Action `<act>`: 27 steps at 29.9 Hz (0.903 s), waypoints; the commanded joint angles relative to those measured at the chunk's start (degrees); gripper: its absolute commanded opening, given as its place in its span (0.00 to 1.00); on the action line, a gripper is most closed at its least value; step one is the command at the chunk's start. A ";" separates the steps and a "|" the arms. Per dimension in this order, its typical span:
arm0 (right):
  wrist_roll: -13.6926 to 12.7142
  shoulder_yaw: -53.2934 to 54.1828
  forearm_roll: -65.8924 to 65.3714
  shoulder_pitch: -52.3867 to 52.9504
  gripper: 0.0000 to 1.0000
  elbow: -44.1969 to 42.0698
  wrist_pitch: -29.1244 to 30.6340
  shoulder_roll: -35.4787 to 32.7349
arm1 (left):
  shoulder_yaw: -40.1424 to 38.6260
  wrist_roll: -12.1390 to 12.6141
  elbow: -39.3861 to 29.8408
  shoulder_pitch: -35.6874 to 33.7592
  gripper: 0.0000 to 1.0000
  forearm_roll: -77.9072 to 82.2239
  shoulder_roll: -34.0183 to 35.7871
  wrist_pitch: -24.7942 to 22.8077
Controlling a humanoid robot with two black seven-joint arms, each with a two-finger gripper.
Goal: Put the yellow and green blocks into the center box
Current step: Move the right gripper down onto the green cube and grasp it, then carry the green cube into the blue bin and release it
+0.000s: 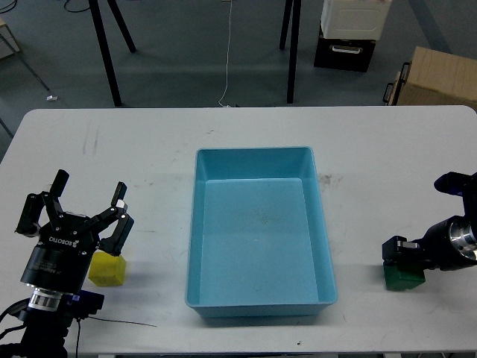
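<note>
Yellow block (pixel 107 269) sits on the bench (pixel 134 164), left of the blue tray (pixel 258 231), well apart from it. Green block (pixel 403 277) at the right hand on the other side, also clear of the tray. Tray empty, so neither block placed yet.

Left hand (pixel 84 212): fingers spread wide, nothing held. Nearest finger looks to overlap the yellow block's top edge; can't tell if touching or above it.

Right hand (pixel 395 250): dark, seen end-on, right at the green block. Can't tell whether it's closed on the block or only beside it.

Step in hand, as I judge it: right hand busy with the green block, grasping or already lifting, left hand idle.

Notes for doing it well:
- L: centre fingers over block w/ one each side before closing; it looks off to one side now, risk of knocking the block away.
- Blocks small, so come down low & square to the faces.
- R: be sure of the grip, and keep it while lifting.
- Lift enough to clear tray wall, release over the floor near the middle, not on the sloping sides.
</note>
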 commanded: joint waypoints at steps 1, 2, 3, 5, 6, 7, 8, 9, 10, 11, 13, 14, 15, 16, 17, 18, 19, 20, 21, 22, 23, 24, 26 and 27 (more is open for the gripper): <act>0.02 -0.69 11.33 12.32 0.00 -6.57 0.51 11.59 | -0.01 -0.08 0.05 0.08 1.00 0.00 -0.08 0.00; 0.02 -1.66 13.98 14.97 0.00 -9.46 0.86 15.98 | -0.01 -0.09 0.05 0.08 1.00 0.00 -0.08 0.00; 0.02 -2.28 15.74 16.91 0.00 -12.10 1.12 20.20 | -0.01 -0.09 0.05 0.08 1.00 0.00 0.01 0.00; 0.02 -2.90 16.99 18.95 0.00 -17.38 1.56 29.52 | -0.01 -0.09 0.05 0.08 1.00 0.00 0.01 0.00; 0.02 -3.16 16.82 18.95 0.00 -20.36 1.56 34.26 | -0.09 -0.09 0.05 0.17 1.00 0.00 0.10 0.00; 0.02 -3.60 16.47 18.43 0.00 -23.09 1.56 38.14 | -0.09 -0.09 0.05 0.26 1.00 0.00 0.10 0.00; -0.07 -5.08 15.51 16.86 0.00 -26.25 1.65 42.09 | -0.09 -0.17 0.05 0.34 1.00 0.00 0.10 0.00; -0.16 -7.18 13.84 14.49 0.01 -28.63 1.65 45.70 | -0.09 -0.17 -0.04 0.52 1.00 0.00 0.10 0.00; -0.51 -9.21 11.22 12.47 0.01 -30.13 1.65 47.84 | -0.09 -0.17 -0.04 0.61 1.00 -0.09 0.10 0.00; -1.03 -10.18 8.84 11.14 0.01 -30.67 1.56 47.84 | -0.09 -0.17 -0.04 0.70 1.00 -0.09 0.10 0.00; -2.14 -10.81 5.76 9.55 0.01 -31.20 1.30 47.84 | -0.09 -0.17 -0.04 0.78 1.00 -0.09 0.10 0.00; -2.14 -10.81 5.65 9.29 0.01 -31.46 1.30 47.84 | -0.09 -0.17 -0.13 0.78 1.00 -0.09 0.10 0.00; -2.14 -10.90 5.74 9.20 0.04 -31.64 1.30 47.84 | -0.09 -0.17 -0.04 0.87 1.00 -0.09 0.10 0.00; -2.14 -10.81 5.83 9.20 0.14 -31.56 1.30 47.84 | -0.09 -0.17 -0.04 0.87 1.00 0.00 0.10 0.00; -2.14 -10.90 5.74 9.20 0.24 -31.55 1.21 47.84 | -0.01 -0.17 -0.04 0.87 1.00 0.00 0.01 0.00; -2.14 -10.81 5.83 9.20 0.30 -31.55 0.95 47.84 | -0.01 -0.17 -0.04 0.87 1.00 0.00 -0.08 0.00; -2.14 -10.63 5.92 9.20 0.49 -31.47 0.86 47.84 | 0.08 -0.09 -0.04 0.87 1.00 0.00 -0.25 0.00; -2.14 -10.55 6.00 9.20 0.91 -31.38 0.77 47.84 | 0.08 -0.09 -0.04 0.87 1.00 0.00 -0.60 0.00; -2.14 -10.37 6.53 9.20 0.98 -31.38 0.68 47.84 | 0.08 -0.09 -0.04 0.78 1.00 0.09 -0.78 0.00; -2.14 -9.93 7.14 9.20 1.00 -31.38 0.68 47.84 | 0.08 -0.09 -0.04 0.78 1.00 0.09 -0.69 0.00; -2.14 -9.41 7.93 9.28 1.00 -31.47 0.68 47.84 | 0.08 -0.09 -0.04 0.78 1.00 0.09 -0.69 0.00; -2.14 -8.44 9.16 9.28 1.00 -31.73 0.68 47.84 | 0.08 -0.09 -0.04 0.78 1.00 0.17 -0.69 0.00; -2.14 -5.29 12.05 9.37 1.00 -32.17 0.59 47.84 | 0.00 -0.09 -0.04 0.78 1.00 0.70 -0.69 0.00; -2.14 -3.36 13.55 9.46 1.00 -32.60 0.77 47.15 | -0.01 -0.09 -0.04 0.78 1.00 0.96 -0.69 0.00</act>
